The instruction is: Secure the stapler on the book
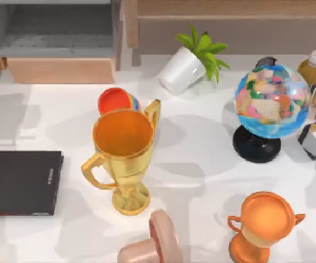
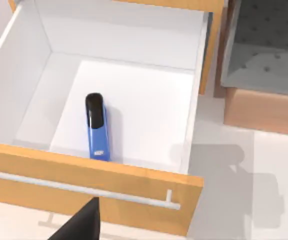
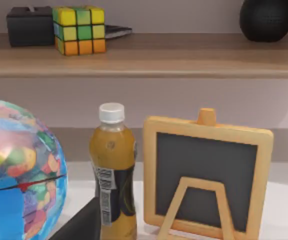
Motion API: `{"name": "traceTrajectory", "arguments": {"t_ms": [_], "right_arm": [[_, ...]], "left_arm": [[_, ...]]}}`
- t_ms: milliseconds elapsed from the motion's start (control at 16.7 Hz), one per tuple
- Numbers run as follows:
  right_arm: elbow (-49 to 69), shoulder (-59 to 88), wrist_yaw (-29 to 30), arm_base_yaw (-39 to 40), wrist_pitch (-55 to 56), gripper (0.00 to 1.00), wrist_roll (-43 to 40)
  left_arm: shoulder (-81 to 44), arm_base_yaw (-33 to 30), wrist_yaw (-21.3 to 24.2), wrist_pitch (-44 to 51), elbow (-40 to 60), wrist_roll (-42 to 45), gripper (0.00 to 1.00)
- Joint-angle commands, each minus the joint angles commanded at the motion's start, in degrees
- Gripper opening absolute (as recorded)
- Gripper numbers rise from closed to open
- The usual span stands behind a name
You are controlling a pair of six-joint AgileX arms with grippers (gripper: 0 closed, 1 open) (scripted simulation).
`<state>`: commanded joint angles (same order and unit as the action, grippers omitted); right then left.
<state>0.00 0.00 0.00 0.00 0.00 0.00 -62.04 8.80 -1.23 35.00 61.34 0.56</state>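
The blue stapler (image 2: 97,128), with a black end, lies flat on the white floor of an open wooden drawer (image 2: 84,182), close behind its front panel. A dark part of my left gripper (image 2: 81,225) shows in front of the drawer, below the handle bar and apart from the stapler. The black book (image 1: 18,182) with red text lies flat at the table's left edge, with nothing on it. A dark part of my right gripper (image 3: 81,225) hangs at the table's right side, facing a juice bottle (image 3: 113,175).
A tall gold trophy cup (image 1: 124,159) stands right of the book. Around it are a red bowl (image 1: 117,100), a tipped plant pot (image 1: 188,66), a globe (image 1: 264,104), an orange cup (image 1: 265,224) and a pink stamp (image 1: 155,244). A small chalkboard easel (image 3: 206,175) stands beside the bottle.
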Motion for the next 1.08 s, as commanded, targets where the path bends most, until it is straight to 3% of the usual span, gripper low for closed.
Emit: {"name": "traceTrajectory", "arguments": {"t_ms": [660,1080], "right_arm": [[0.0,0.0,0.0,0.0,0.0,1.0,0.0],[0.0,0.0,0.0,0.0,0.0,1.0,0.0]], "left_arm": [[-64.4,7.8,0.7,34.6,63.9,0.1,1.0],[-87.8,9.5,1.6,46.8,87.1,0.2,1.0]]}}
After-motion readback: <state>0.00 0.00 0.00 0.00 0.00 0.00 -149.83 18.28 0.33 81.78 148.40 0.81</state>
